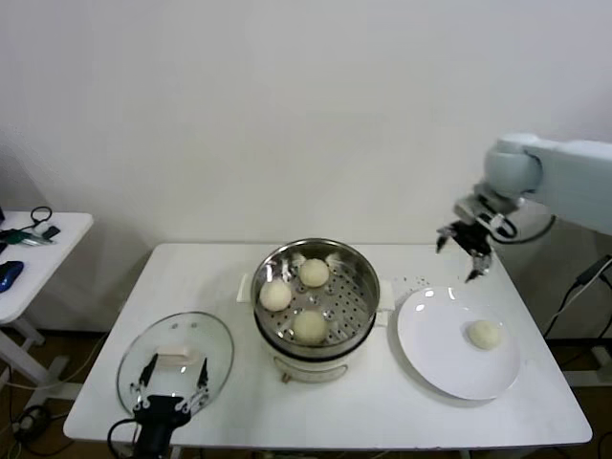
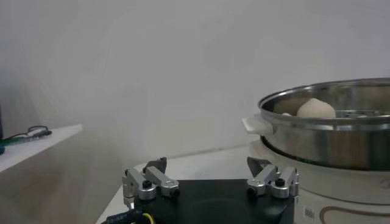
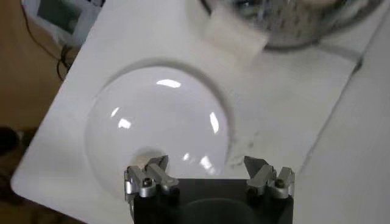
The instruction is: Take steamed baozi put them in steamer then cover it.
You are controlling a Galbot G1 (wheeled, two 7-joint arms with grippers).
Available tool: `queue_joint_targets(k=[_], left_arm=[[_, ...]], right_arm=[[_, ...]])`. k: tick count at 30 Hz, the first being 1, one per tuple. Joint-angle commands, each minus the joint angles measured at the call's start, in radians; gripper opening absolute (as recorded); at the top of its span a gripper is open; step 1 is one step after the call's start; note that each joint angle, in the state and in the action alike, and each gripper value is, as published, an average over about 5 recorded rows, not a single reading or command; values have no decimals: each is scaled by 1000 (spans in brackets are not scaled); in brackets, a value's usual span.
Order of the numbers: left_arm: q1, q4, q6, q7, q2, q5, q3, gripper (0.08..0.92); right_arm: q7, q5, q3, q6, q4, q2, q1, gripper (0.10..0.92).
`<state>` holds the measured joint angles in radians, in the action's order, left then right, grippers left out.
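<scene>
three baozi (image 1: 309,327) in steamer (image 1: 356,263), fourth (image 1: 484,334) on plate (image 1: 430,354). right gripper (image 1: 466,256) wide open, empty, above plate's far edge. left gripper (image 1: 173,385) open, empty, over cover (image 1: 218,337). risk: soft bun rolls or dents if pinch lands off-centre.

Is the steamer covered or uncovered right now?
Uncovered. The glass lid lies flat on the table beside the steamer, whose open top shows three buns inside.

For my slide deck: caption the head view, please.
Three baozi in the steamer, one on the plate; right hand open above.
</scene>
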<state>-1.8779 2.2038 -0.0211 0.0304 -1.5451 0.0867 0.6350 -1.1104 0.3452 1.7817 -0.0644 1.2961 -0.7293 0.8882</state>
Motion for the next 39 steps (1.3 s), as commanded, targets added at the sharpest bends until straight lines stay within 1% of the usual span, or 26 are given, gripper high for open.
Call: queue_joint_targets(k=[1,6,11,19,34,36,39], left_arm=[[1,-1,2,1,-1,-1,0,823],[0,-4,4,3,-2,3,1,823],[4,-11,7,7,-6,13,-2,823],[5,-8,12,13,-7,18,-2,823],[-1,-6,8,11,-8,19,-4,823],[-1,-6,8,11,-8,19,-4,823],[-1,-5,7,10,-8,19,-4,823]], right_arm=[[29,-165,-211,187,-86,240,-384,823],[63,-228,-362,218,-101,244,-563,823],[97,-281,-487,235,-153,216,-682,823],[129,-284,-546,227,-219,159,-702,823],[140,-258,-577,241,-227,131,-720,822],[139,-246,-581,241,-227,131,-720,810],[130,-228,-584,241,-221,132,-716,751]])
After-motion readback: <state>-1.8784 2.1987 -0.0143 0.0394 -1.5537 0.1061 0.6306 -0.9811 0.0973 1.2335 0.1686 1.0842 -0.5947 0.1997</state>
